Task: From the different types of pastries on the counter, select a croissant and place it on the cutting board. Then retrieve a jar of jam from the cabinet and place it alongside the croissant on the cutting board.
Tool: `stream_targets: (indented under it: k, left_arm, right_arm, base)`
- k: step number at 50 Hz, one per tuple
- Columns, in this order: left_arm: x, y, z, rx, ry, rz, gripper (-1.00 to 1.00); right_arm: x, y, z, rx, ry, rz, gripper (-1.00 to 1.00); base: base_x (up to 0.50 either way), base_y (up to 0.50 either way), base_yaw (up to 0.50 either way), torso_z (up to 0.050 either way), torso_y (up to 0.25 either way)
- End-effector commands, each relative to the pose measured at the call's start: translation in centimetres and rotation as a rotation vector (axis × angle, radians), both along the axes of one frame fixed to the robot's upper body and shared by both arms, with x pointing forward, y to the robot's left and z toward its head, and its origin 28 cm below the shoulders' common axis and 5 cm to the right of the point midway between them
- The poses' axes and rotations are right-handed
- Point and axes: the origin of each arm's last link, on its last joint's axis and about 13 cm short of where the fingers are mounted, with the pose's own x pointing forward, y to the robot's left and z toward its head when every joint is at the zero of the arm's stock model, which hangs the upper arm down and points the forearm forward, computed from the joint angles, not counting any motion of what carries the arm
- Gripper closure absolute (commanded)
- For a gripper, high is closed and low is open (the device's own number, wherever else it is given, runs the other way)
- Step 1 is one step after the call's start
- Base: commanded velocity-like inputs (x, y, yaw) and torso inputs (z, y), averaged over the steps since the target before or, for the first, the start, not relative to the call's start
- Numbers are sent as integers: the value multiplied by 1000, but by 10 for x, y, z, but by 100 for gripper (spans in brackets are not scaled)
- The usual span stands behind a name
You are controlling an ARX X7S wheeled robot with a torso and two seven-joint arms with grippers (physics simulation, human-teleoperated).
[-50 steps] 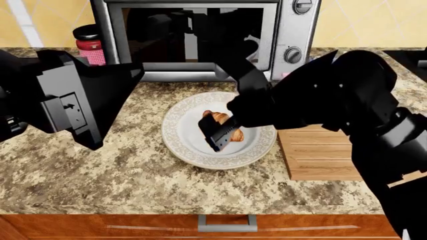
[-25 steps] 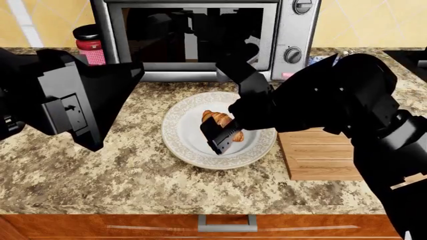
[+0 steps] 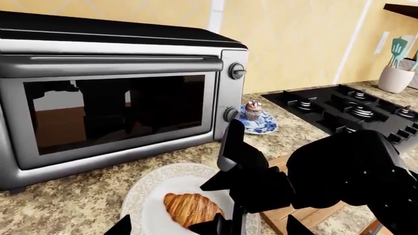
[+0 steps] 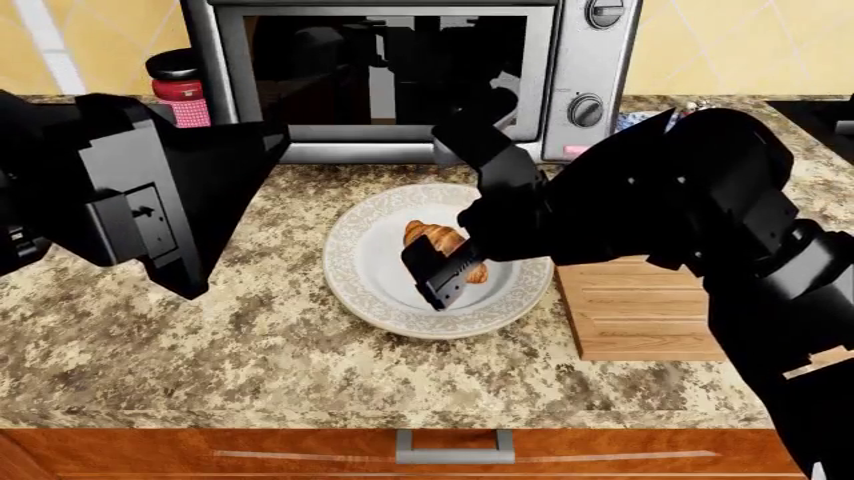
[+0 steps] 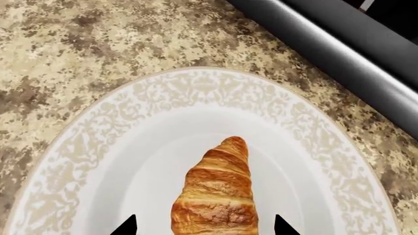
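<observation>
R hand [image 4: 447, 272] spread wide, fingers either side of golden-brown ridged croissant [image 5: 216, 196], not gripping | croissant lies on white patterned plate [image 4: 360, 290] on speckled granite bench [image 4: 240, 350], front of silver toaster oven [image 3: 117, 98] | light wooden cutting board [image 4: 641, 310] just right of plate | L hand: can't tell state

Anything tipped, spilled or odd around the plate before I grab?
Nothing stands out. The croissant lies flat and whole on the plate, between the open right tool's tips. The cupcake stands upright on its blue saucer.
</observation>
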Motion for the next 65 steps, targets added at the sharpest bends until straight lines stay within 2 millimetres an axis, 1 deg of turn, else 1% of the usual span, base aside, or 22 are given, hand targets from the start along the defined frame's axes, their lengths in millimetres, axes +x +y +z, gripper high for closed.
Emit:
stream_targets:
  k: [1,9,18,19,35,43,47,55,59,65]
  left_arm:
    - [1,0,-1,4,0,0,-100]
    - [0,0,-2,8,1,0,-100]
    - [0,0,0,5,0,3,-100]
    - [0,0,0,5,0,3,-100]
    - [0,1,2,-10,2,9,-100]
    - [2,1,2,-11,-2,8,-100]
    - [1,0,3,-11,-4,8,-100]
    - [1,0,4,-13,-11,4,-100]
    - [0,0,4,-15,-14,2,-100]
    - [3,1,0,-24,-21,0,-100]
  right_arm:
    - [0,1,-1,-4,0,3,-100]
    - [0,0,-3,-6,2,1,-100]
    - [0,-1,-2,-5,5,4,-100]
    - [0,-1,-2,-5,5,4,100]
    - [2,-1,-1,-5,-2,2,100]
    - [1,-2,7,7,-21,2,100]
    - [-1,-4,16,22,-38,4,100]
    - [-11,-9,40,67,-81,12,100]
    - [-18,-13,46,76,-92,16,100]
    - [-35,-23,52,86,-105,16,100]
  base:
    - [0,0,0,0,0]
    - [0,0,0,0,0]
    - [0,0,0,0,-79]
    - [0,0,0,0,-80]
    - [0,0,0,0,-20]
    - [0,0,0,0,0]
    - [0,0,0,0,0]
    - [0,0,0,0,0]
    - [0,0,0,0,0]
    - [0,0,0,0,0]
